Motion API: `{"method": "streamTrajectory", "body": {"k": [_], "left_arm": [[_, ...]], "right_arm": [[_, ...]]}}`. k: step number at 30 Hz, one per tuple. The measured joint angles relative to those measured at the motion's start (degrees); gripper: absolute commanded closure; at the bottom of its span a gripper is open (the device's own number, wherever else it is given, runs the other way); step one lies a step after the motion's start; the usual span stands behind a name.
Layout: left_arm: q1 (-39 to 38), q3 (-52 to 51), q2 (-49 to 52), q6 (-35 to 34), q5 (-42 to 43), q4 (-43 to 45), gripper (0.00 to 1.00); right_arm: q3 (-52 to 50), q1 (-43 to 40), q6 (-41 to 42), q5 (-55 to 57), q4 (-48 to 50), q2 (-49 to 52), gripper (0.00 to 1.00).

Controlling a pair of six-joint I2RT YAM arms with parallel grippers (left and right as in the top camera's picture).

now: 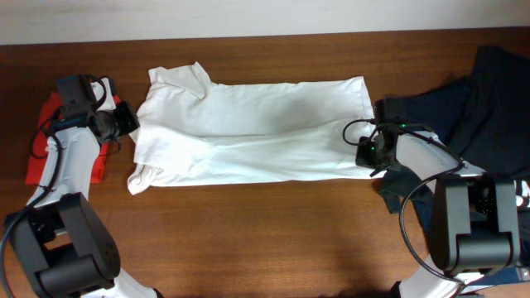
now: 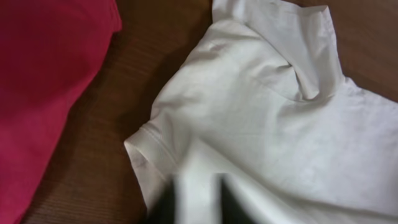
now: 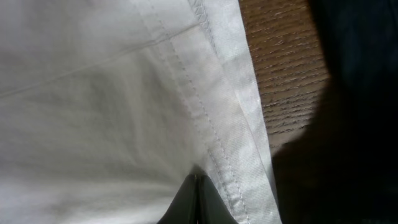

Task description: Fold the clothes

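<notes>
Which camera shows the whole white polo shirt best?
The overhead view: the white polo shirt lies spread across the table, collar to hem. The left wrist view shows only its collar and one sleeve; the right wrist view shows only the stitched hem, close up.

At the bottom edge of the left wrist view, my left gripper (image 2: 199,210) is just two blurred dark stubs, cut off by the frame. White shirt (image 2: 280,143) fills the gap, and I cannot tell whether they pinch it. The red cloth (image 2: 43,81) runs off the left and top edges. In the right wrist view, my right gripper (image 3: 198,193) is a dark wedge cropped at the bottom. The dark clothes (image 3: 348,124) on the right are an unfocused mass.
</notes>
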Motion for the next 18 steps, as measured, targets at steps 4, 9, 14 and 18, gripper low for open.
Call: {"method": "streamTrajectory", "body": {"k": [4,9,14,18], "left_arm": [[0.1,0.1,0.7,-2.2,1.4,-8.1,0.35],[-0.1,0.1,1.1,2.9,1.0,-23.3,0.41],[-0.5,0.1,1.1,4.1,-7.5,-29.0,0.42],[-4.9,0.1,1.2,4.3,-12.7,-29.0,0.52]], "right_arm": [[0.0,0.0,0.0,0.0,-0.1,0.0,0.96],[0.1,0.0,0.0,0.0,-0.5,0.0,0.95],[0.2,0.0,0.0,0.0,-2.0,0.0,0.95],[0.4,0.0,0.0,-0.2,-4.3,0.0,0.95]]}}
